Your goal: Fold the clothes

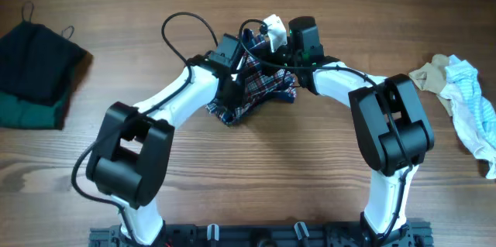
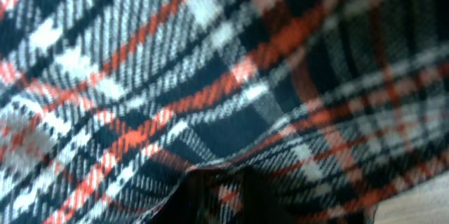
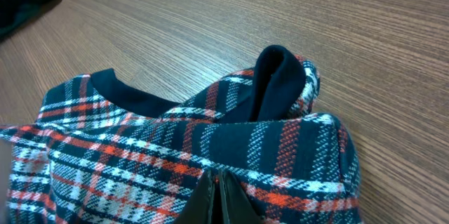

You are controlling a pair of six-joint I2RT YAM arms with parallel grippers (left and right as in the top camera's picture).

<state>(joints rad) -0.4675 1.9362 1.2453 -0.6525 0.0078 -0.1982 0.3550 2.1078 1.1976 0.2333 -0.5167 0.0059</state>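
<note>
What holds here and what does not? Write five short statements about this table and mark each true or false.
1. The plaid garment lies bunched up between the two arms. True.
2. It is folded into a neat flat rectangle. False: it is crumpled.
3. A dark pile sits at the left of the table. True.
4. The striped blue cloth lies on the plaid garment. False: it lies apart, at the far right.
5. The right gripper is open and empty. False: it is shut on the plaid garment.
</note>
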